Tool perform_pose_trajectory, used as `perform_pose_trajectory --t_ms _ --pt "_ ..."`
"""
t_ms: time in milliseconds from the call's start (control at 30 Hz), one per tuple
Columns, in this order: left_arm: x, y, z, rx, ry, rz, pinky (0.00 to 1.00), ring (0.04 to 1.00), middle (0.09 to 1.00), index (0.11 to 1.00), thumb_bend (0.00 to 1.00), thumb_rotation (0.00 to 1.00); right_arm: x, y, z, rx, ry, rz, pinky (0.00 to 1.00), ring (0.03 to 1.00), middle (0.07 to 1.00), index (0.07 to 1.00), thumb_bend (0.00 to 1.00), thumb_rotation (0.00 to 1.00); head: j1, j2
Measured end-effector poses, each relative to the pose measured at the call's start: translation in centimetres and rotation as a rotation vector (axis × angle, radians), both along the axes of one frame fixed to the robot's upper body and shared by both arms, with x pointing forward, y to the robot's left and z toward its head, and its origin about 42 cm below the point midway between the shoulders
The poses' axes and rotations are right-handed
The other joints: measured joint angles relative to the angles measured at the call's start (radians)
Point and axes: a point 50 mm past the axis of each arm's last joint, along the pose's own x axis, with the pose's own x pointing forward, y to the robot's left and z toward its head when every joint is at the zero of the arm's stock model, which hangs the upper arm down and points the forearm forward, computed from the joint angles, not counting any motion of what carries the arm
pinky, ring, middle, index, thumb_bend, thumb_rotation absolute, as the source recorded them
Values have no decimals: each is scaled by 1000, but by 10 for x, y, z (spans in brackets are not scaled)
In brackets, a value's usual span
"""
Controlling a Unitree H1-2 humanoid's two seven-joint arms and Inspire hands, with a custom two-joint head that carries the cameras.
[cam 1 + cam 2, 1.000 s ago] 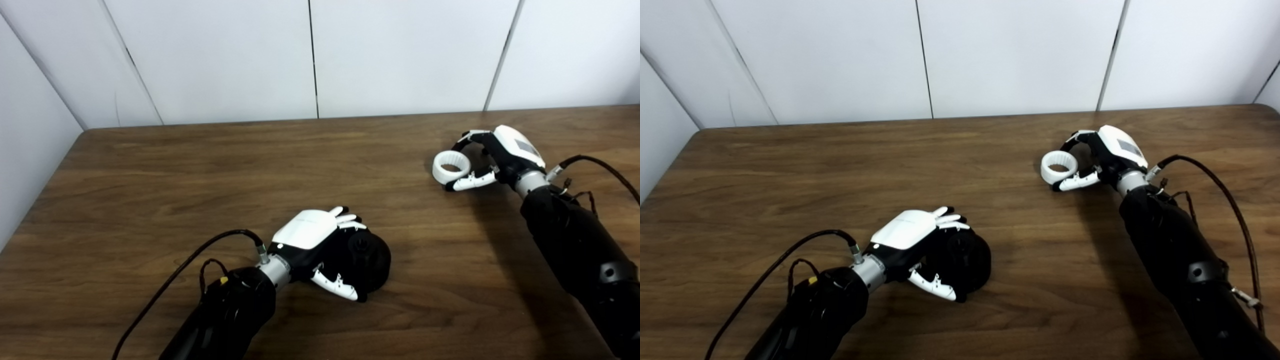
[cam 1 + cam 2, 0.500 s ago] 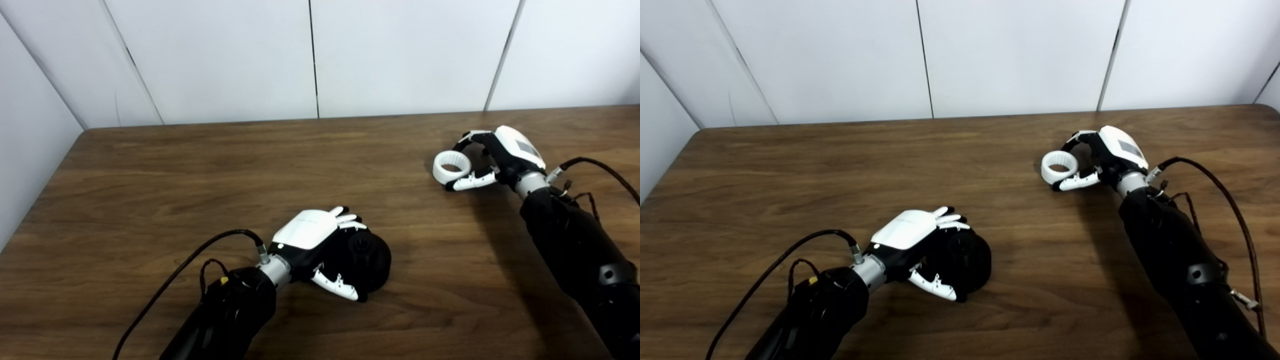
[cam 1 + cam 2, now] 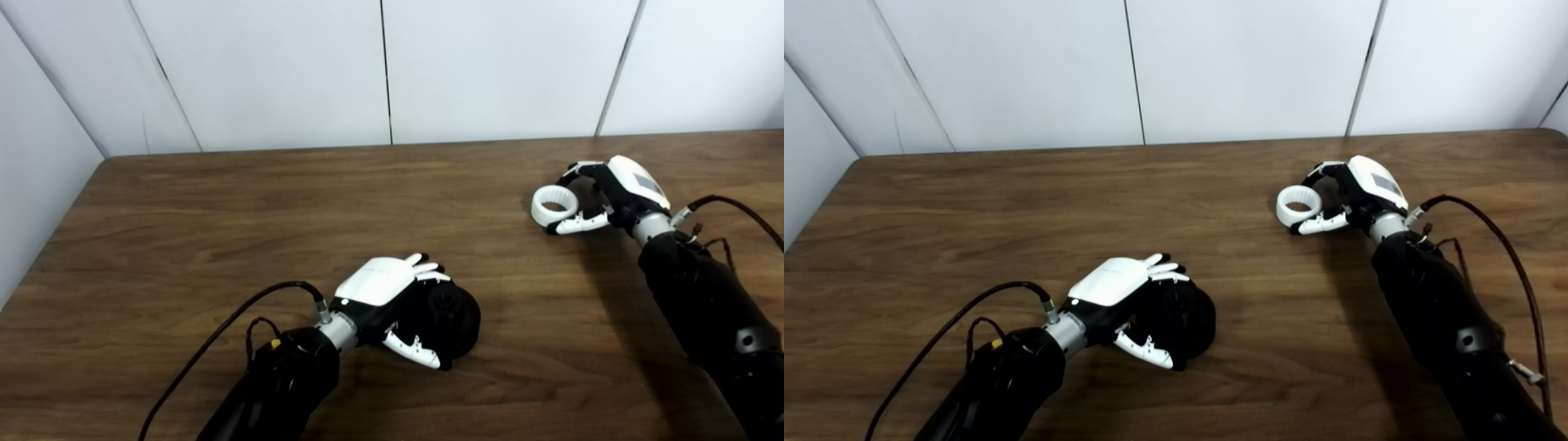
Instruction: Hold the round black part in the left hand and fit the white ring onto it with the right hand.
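Nothing has moved since the earlier frames. Left eye view: the left hand (image 3: 392, 300) grips the round black part (image 3: 456, 317) on the wooden table (image 3: 245, 208). Right eye view: well right of that part, the right hand (image 3: 1350, 196) has fingers and thumb curled around the white ring (image 3: 1298, 206).

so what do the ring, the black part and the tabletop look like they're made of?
White ring: likely matte plastic, possibly printed; ribbed inner wall, no shine. Round black part: looks like matte black plastic or rubber, hard to tell; dull, with a molded hub in its face. Table: wood-grain surface, probably laminate; streaked brown pattern with a soft sheen.
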Motion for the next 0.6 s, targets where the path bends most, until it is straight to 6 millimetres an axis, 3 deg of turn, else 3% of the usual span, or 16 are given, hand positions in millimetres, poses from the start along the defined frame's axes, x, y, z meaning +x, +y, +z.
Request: perform_pose_trajectory --t_ms 600 --pt "1 -1 0 2 1 -1 937 1000 942 828 973 456 -3 -1 3 14 -7 3 748 877 834 615 837 202 0 -3"
